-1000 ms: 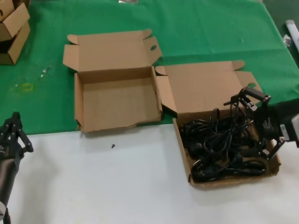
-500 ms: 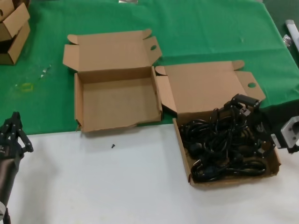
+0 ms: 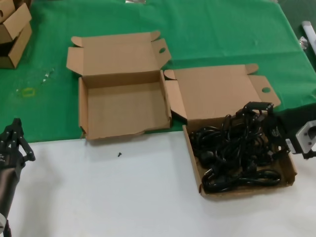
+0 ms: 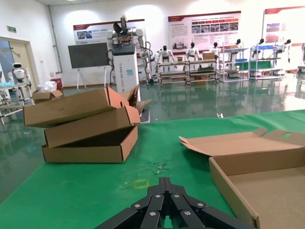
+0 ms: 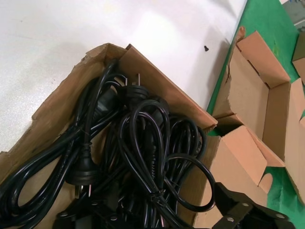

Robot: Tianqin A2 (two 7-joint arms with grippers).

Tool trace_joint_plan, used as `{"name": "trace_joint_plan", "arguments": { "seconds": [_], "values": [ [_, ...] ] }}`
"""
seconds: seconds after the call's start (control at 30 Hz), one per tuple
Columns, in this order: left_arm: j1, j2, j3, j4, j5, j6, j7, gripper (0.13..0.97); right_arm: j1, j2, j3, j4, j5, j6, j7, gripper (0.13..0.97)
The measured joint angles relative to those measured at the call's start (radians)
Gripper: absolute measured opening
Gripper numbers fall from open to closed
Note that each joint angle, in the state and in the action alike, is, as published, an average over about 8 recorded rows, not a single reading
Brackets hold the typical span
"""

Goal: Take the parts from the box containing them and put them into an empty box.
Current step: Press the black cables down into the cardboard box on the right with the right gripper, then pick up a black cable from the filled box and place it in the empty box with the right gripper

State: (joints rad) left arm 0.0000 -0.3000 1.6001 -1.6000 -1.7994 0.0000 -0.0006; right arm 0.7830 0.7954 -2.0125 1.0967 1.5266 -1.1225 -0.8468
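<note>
Black power cords (image 3: 232, 155) lie tangled in the near cardboard box (image 3: 291, 180) on the white worktop (image 3: 113, 197); their number I cannot count. The right hand (image 3: 264, 131) reaches into this pile, fingers spread apart. The left hand (image 3: 12, 143) waits closed at the near left. Farther, the second box (image 3: 123, 111) holds nothing.

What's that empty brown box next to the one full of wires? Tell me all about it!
The empty box is shallow brown corrugated cardboard with nothing inside. Its hinged lid lies open and flat behind it on the green cloth, with side flaps, one with an oval hole. The front wall is low and slightly bowed, near where the cloth meets the white surface. It sits to the left of the box of cords, its right wall close to that box's flap. No pincer touches it.
</note>
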Motion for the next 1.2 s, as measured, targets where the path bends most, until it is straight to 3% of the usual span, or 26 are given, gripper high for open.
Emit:
{"name": "trace_joint_plan", "arguments": {
  "seconds": [0.23,0.37,0.63,0.93,1.2],
  "values": [
    [0.0,0.0,0.0,0.0,0.0,0.0,0.0,0.143,0.005,-0.007,0.001,-0.013,-0.001,-0.003,0.002,0.634],
    [0.0,0.0,0.0,0.0,0.0,0.0,0.0,0.143,0.008,-0.011,0.0,-0.023,-0.003,-0.003,-0.003,0.634],
    [0.0,0.0,0.0,0.0,0.0,0.0,0.0,0.143,0.009,-0.016,-0.001,-0.042,-0.007,-0.001,-0.017,0.413],
    [0.0,0.0,0.0,0.0,0.0,0.0,0.0,0.143,0.009,-0.015,-0.001,-0.046,-0.01,-0.004,-0.015,0.256],
    [0.0,0.0,0.0,0.0,0.0,0.0,0.0,0.143,0.011,0.013,0.005,0.005,0.002,-0.041,0.1,0.222]
  ]
}}
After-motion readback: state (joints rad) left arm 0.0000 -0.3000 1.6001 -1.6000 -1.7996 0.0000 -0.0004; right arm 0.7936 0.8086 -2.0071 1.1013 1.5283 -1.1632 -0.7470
